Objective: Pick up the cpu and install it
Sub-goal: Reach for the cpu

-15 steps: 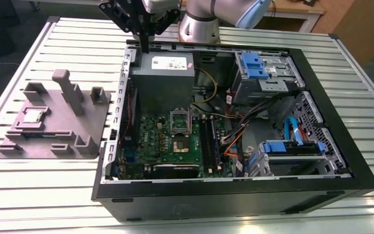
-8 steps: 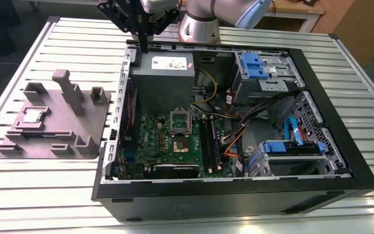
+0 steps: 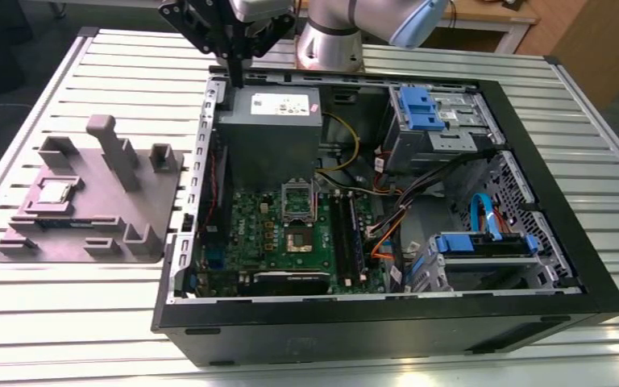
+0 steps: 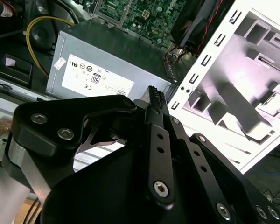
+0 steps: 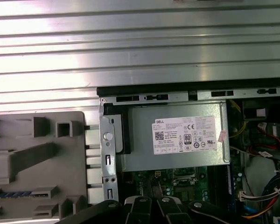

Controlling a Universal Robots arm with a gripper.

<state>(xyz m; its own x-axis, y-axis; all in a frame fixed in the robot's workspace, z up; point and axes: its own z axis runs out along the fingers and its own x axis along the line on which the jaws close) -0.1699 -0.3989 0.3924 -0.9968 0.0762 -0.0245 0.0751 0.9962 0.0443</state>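
Plainly, the flat silver-topped square cpu [image 3: 54, 192] lies well toward the exterior view's left of the black, empty, pressed-together gripper [image 3: 234, 81].

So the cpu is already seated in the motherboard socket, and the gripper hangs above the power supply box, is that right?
Not quite. The exterior view shows the cpu lying on the grey fixture outside the computer case, at the exterior view's left, not in the motherboard socket. The rest holds: the gripper hangs above the power supply box.
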